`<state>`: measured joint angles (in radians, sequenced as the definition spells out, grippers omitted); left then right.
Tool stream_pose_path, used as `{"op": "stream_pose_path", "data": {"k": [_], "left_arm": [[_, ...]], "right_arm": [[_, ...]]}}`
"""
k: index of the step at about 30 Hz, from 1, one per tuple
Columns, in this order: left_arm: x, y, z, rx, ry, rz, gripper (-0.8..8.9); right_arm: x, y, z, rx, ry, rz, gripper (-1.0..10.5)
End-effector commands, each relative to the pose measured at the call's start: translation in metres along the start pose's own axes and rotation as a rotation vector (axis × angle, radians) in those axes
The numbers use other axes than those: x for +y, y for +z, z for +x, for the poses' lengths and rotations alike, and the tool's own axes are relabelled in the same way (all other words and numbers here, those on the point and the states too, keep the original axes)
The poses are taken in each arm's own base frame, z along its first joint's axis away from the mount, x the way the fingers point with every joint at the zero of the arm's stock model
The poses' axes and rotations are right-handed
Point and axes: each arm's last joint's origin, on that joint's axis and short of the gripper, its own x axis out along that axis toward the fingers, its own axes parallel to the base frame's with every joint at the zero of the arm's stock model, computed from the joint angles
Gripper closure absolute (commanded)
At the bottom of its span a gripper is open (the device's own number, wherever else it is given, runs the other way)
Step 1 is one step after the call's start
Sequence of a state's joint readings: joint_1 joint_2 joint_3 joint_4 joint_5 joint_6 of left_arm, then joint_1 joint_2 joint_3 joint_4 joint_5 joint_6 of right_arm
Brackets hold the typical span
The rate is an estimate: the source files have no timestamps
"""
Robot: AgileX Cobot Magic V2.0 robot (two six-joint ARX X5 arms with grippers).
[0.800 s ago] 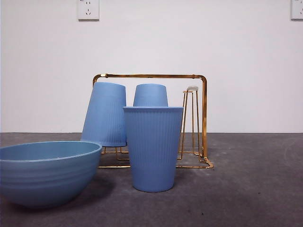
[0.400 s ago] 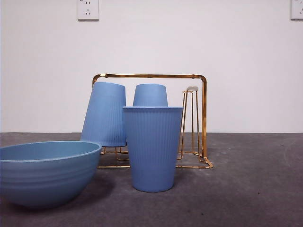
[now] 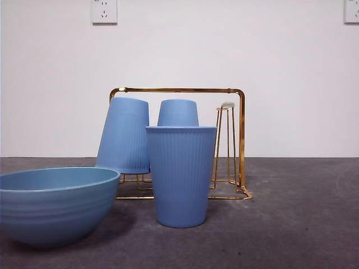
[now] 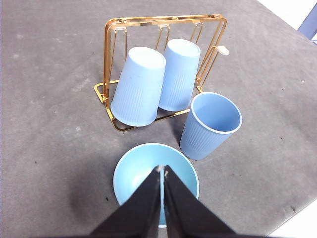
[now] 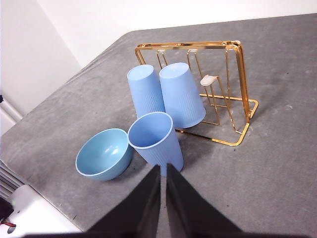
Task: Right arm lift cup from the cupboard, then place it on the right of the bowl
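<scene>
Nothing has moved since the earlier front pictures: bowl, cups and rack hold the same places, and no arm enters the front view.

Layout, left to right in the front view:
- bowl (image 3: 56, 203), at the left, nearest the camera;
- tilted cup (image 3: 124, 135), upside down on the rack;
- placed cup (image 3: 181, 175), upright, mouth up, on the table (image 3: 303, 224) just to the right of the bowl and in front of the rack;
- rear cup (image 3: 178, 112), upside down on the rack, mostly hidden behind the placed cup;
- rack (image 3: 240, 140), with one bare peg (image 3: 227, 105) at its right end.

Judged from this layout, the placing is done and the retreat is over too. Keep the right gripper (image 5: 163, 167) high and still, away from the placed cup's rim. Avoid any sideways sweep, which could tip the cup or knock the bowl.

Right gripper: jaws together, holding nothing. It hangs above and well apart from the placed cup, which lies just beyond its tips in the right wrist view.

Left gripper (image 4: 162, 169): jaws together, empty, waiting high over the bowl.
</scene>
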<state>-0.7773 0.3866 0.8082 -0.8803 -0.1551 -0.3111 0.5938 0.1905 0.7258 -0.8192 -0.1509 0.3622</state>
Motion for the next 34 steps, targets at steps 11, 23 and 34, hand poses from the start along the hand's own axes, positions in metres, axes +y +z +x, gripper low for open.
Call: {"op": "stream_pose_path", "data": {"k": [11,23,34], "left_arm": [[0.003,0.001,0.000,-0.049,0.033,-0.035,8.08],[0.051,-0.042,0.040,-0.327,0.375,0.086,8.08],[0.085,-0.115,0.084,-0.329,0.470,0.079,8.08]], "right_arm": [[0.002,0.004,-0.002,-0.020,0.012,-0.017,9.3],[0.002,0.004,-0.002,-0.020,0.012,-0.017,9.3],[0.002,0.004,-0.002,-0.021,0.012,-0.017,9.3]]}}
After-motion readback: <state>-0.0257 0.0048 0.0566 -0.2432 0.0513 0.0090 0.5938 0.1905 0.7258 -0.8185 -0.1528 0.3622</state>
